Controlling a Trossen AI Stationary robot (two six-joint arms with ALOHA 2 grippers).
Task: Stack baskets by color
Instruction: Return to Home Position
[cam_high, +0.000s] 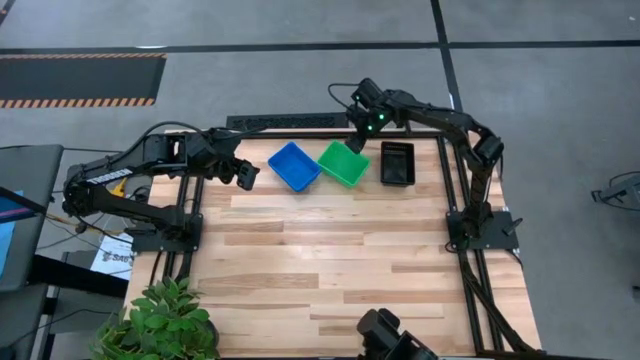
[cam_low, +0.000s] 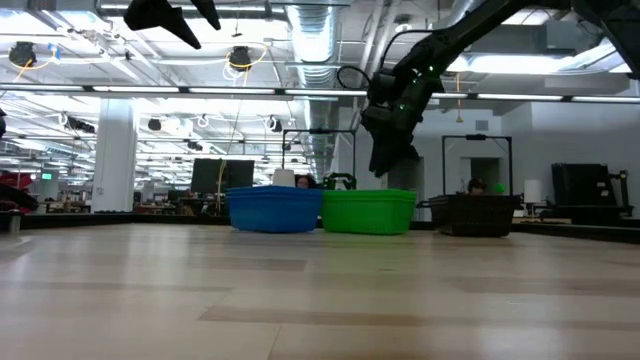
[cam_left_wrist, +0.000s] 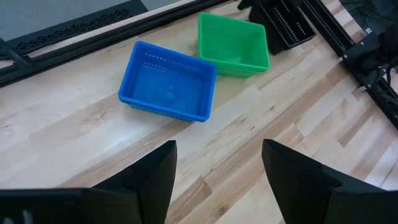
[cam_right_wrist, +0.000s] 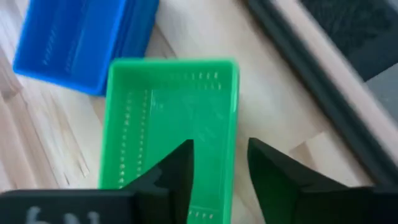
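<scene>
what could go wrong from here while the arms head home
1. The right hand hangs open just above the green basket stack; a low or sideways retreat could catch its rim and drag it.
2. The blue basket stack sits close beside the green one, so a knock on either would probably shift both.
The left hand waits open, left of the blue stack.

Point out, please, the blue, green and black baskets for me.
blue baskets (cam_high: 294, 166), high view, inner floor.
green baskets (cam_high: 343, 163), high view, inner floor.
black baskets (cam_high: 397, 163), high view, inner floor.
</scene>
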